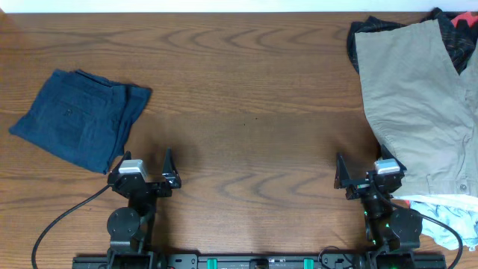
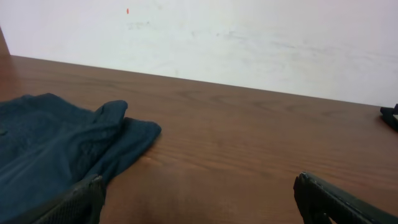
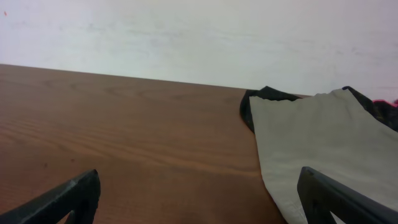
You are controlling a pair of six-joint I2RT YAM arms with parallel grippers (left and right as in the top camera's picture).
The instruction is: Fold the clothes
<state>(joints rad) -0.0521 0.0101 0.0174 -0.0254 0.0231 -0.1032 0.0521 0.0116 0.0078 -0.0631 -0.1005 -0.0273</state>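
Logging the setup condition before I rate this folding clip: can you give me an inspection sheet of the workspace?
Surface: wooden table, brown grain, no stains seen.
Job's things: navy shorts folded at the left; khaki shorts spread at the right, lying over a black shirt; light blue garment crumpled near the right arm's base.
Clutter: nothing seen.
End effectors: left end effector open, empty; right end effector open, empty, beside the khaki shorts.
Cables: black cable trails from the left gripper's wrist; a second one lies by the light blue garment.
Surroundings: white wall behind the table.
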